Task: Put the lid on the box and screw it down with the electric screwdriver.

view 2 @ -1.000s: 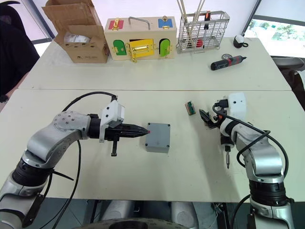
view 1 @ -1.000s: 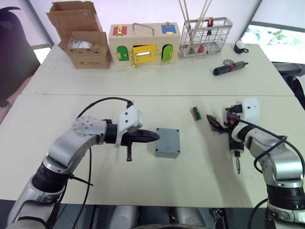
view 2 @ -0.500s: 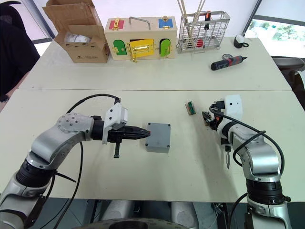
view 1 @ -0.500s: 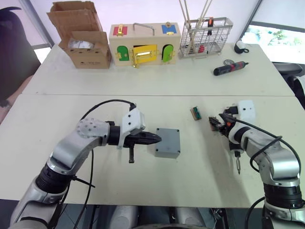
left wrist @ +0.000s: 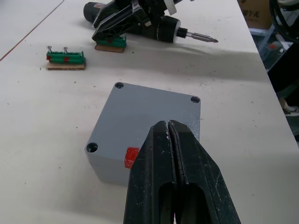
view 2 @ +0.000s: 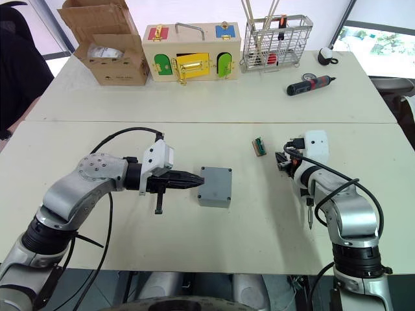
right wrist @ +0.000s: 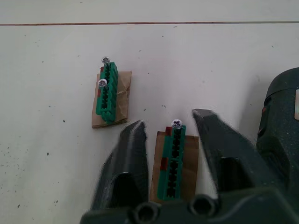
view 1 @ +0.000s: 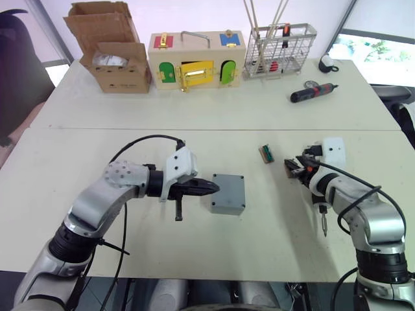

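The grey box [view 1: 227, 194] stands mid-table with the lid [left wrist: 149, 116] seated on top, corner screw holes showing. My left gripper [view 1: 213, 188] is shut, its tips just above the box's edge by the red mark [left wrist: 131, 157]. My right gripper [right wrist: 168, 123] is open, and its fingers straddle a green screw holder [right wrist: 175, 158] on a cardboard scrap, one screw upright in it. The electric screwdriver [view 1: 319, 206] lies on the table right beside that gripper, bit pointing toward the near edge.
A second green screw holder [view 1: 266, 154] lies between the box and my right gripper. Along the far table stand a cardboard carton [view 1: 117, 65], a wooden box with coloured doors [view 1: 196, 59], a wire basket [view 1: 280, 48] and a small black-and-red screwdriver [view 1: 312, 92].
My right gripper's fingers have drawn much closer together around the green holder. My left gripper edged a little toward the box and then held still.
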